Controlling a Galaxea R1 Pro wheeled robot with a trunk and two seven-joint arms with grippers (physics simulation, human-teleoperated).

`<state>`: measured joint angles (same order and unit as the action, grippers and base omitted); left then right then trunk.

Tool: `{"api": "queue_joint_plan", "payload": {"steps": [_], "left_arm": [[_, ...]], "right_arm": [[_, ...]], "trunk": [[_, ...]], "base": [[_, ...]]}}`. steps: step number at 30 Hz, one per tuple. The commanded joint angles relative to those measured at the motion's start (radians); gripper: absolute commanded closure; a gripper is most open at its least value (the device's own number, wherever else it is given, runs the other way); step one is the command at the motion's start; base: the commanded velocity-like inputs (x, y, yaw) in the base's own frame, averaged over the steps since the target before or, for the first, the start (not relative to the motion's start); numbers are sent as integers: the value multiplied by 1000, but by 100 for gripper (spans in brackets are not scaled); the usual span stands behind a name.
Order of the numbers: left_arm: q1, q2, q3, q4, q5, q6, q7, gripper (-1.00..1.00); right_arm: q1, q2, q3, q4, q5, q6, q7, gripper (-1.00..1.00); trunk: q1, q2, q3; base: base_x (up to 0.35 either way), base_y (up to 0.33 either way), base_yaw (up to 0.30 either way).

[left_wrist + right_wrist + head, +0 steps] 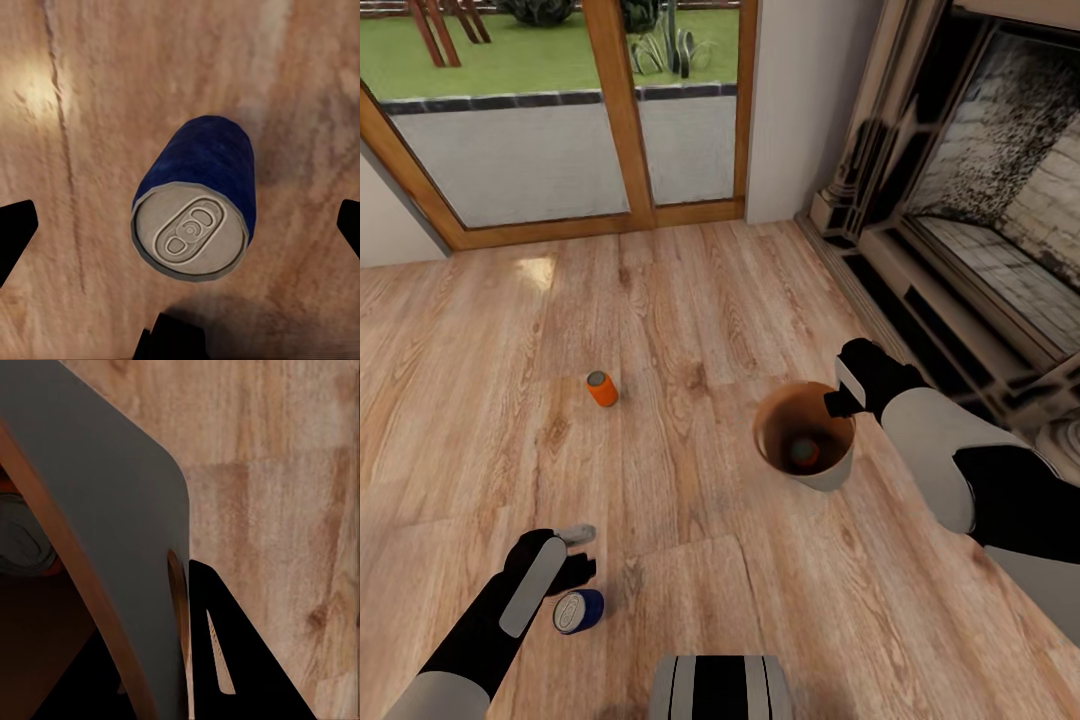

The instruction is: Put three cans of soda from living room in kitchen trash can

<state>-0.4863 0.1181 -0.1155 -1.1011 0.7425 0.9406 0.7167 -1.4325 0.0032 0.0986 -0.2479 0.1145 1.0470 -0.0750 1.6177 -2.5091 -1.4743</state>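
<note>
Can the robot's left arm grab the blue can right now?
Probably yes. The left gripper hangs open right above the blue can, which stands alone on the wood floor with nothing in between.

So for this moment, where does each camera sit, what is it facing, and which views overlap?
Head view: high on the robot, facing down at the wood floor; both arms show, left gripper above the blue soda can, right gripper at the trash can rim.
Left wrist view: on the left arm, facing down at the blue can; dark fingertips at the edges.
Right wrist view: on the right arm, close against the bin wall; two fingers show.
Shared: blue can, bin, floor.
</note>
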Motion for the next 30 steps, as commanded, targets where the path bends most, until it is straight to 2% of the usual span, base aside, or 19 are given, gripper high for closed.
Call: {"api": "queue_joint_plan", "payload": {"steps": [1,14,18,22,25,26,30], "left_arm": [[0,0,0,0,0,6,0,-100],[0,0,0,0,0,78,0,-100],[10,-23,-1,23,7,80,-1,-100],[14,-44,-1,45,10,71,-2,-100],[15,-49,-1,51,10,68,-1,-100],[15,-49,-1,51,11,68,-1,-100],[15,-50,-1,53,12,66,-1,-100]], "right_arm": [[-6,0,-2,1,-8,0,4,100],[-78,1,0,0,-45,0,3,100],[-100,16,-13,12,-39,0,-1,100],[-99,21,-27,38,-57,0,-4,100],[-104,23,-37,50,-68,0,-4,100],[-105,23,-82,50,-85,0,-4,100],[-108,24,-85,52,-85,0,-4,100]], "trunk": [[0,0,0],[0,0,0],[0,0,0],[0,0,0],[0,0,0],[0,0,0],[0,0,0]], "base": [[0,0,0],[0,0,0],[0,0,0],[0,0,0],[0,0,0],[0,0,0],[0,0,0]]}}
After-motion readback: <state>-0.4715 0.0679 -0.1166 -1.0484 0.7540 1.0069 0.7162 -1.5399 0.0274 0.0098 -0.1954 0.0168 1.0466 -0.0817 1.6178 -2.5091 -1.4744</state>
